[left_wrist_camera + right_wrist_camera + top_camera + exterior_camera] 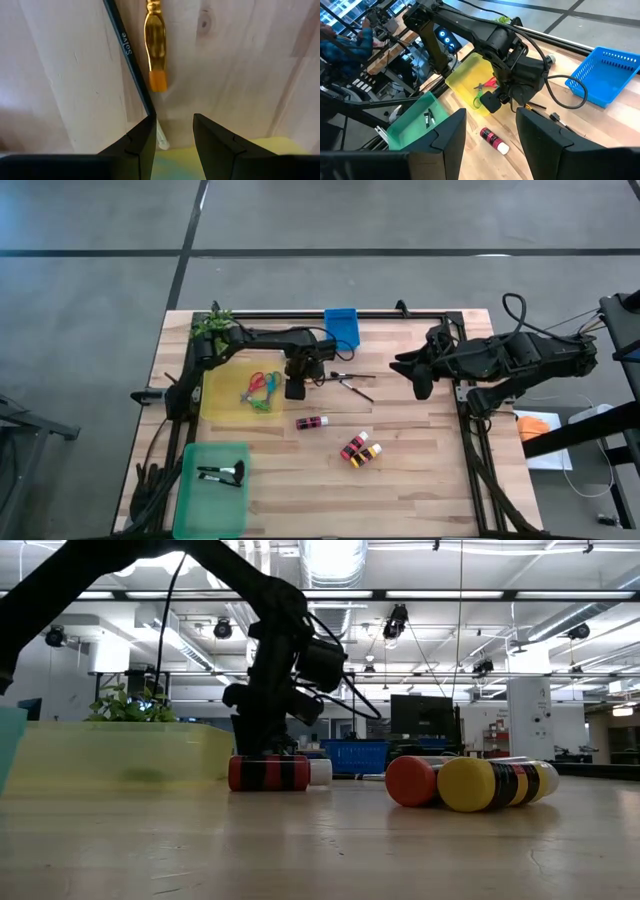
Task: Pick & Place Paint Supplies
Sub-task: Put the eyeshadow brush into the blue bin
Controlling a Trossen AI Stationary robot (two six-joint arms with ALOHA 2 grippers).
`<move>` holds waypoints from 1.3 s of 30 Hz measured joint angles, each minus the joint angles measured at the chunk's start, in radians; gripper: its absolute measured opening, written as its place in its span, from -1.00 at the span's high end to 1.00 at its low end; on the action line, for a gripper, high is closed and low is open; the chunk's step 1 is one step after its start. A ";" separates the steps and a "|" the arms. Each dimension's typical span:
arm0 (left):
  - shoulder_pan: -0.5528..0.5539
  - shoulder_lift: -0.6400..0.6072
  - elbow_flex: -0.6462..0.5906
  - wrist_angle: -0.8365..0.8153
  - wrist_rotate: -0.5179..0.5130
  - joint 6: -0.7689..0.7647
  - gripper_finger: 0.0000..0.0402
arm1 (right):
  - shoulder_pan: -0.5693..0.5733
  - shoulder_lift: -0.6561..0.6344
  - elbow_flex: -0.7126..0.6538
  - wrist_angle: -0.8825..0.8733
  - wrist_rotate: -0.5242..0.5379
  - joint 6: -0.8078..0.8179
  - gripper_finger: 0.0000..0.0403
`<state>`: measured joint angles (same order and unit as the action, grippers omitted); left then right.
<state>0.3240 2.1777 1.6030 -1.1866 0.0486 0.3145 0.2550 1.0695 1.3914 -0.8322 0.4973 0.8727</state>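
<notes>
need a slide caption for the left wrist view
Left tool open above a thin dark-handled paintbrush with gold ferrule on the pale wooden table.

A lab or workshop hall (concrete floor point(420, 215), ceiling strip lights point(330, 560)).

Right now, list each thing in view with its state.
Left tool: open, low over a paintbrush.
Right tool: open, empty, raised.
Yellow tray: holds scissors.
Green bin: holds brushes.
Paint bottles: lying on table.
</notes>
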 joint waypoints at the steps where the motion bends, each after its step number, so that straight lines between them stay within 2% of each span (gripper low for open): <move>1: 0.003 0.000 -0.001 -0.001 0.000 0.000 0.35 | 0.000 0.000 0.000 0.000 0.000 0.002 0.15; 9: 0.027 0.000 -0.004 0.017 -0.001 0.000 0.64 | 0.000 0.000 0.000 0.000 0.000 0.002 0.15; 29: 0.021 0.048 -0.001 0.068 -0.015 -0.008 0.67 | 0.000 0.000 0.000 -0.001 0.000 0.002 0.15; 31: 0.021 0.049 -0.001 0.070 -0.015 -0.009 0.71 | 0.000 0.000 0.000 -0.001 0.000 0.006 0.15; 35: 0.022 0.049 -0.002 0.072 -0.018 -0.008 0.92 | 0.000 0.000 0.000 -0.001 0.000 0.006 0.15; 39: 0.022 0.048 -0.002 0.072 -0.018 0.010 0.95 | 0.000 0.000 0.000 -0.001 0.000 0.006 0.15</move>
<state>0.3458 2.2260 1.6007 -1.1150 0.0302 0.3246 0.2549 1.0691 1.3911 -0.8336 0.4969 0.8788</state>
